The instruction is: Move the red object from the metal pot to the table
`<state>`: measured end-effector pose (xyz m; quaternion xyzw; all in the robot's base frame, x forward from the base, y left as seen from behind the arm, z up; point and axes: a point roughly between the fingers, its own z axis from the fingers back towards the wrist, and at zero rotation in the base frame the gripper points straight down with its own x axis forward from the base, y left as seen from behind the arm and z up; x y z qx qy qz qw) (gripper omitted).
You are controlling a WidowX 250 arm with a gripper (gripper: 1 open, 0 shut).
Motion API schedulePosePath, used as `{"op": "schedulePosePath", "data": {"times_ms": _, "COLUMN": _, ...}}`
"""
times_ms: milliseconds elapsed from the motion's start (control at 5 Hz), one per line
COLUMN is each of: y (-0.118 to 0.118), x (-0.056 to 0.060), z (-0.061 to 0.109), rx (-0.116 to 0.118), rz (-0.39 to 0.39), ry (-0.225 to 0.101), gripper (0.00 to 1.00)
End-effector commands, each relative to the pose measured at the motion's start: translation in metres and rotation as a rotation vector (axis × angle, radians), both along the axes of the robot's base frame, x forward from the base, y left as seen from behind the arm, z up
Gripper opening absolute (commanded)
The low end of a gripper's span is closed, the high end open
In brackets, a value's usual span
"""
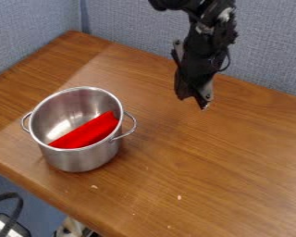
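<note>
Our red object [86, 134] lies inside the metal pot [77, 130]; our clenched, empty fingers [198, 93] hang well away from the pot.

The metal pot [74, 130] is polished steel, its wall and rim shiny with soft reflections. Inside lies the red object [88, 132], smooth, evenly coloured and plastic-looking. The counter [213, 176] is brown wood with visible grain and a light sheen. The gripper [202, 98] looks matt black. Behind, the wall [40, 23] has a rough blue-grey cloth-like texture.
</note>
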<state>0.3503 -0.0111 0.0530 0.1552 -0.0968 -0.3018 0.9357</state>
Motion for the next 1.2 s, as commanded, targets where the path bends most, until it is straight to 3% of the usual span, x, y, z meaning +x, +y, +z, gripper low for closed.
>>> {"op": "schedulePosePath", "data": {"times_ms": 0, "y": 0.008, "x": 0.005, "z": 0.002, "rx": -0.016, "rz": 0.028, "ry": -0.057, "gripper": 0.00}}
{"op": "schedulePosePath", "data": {"times_ms": 400, "y": 0.015, "x": 0.012, "z": -0.008, "rx": -0.023, "rz": 0.031, "ry": -0.091, "gripper": 0.00}}
{"op": "schedulePosePath", "data": {"times_ms": 800, "y": 0.021, "x": 0.012, "z": -0.014, "rx": -0.037, "rz": 0.049, "ry": -0.085, "gripper": 0.00}}
{"op": "schedulePosePath", "data": {"times_ms": 1000, "y": 0.022, "x": 0.012, "z": -0.016, "rx": -0.050, "rz": 0.061, "ry": -0.070, "gripper": 1.00}}
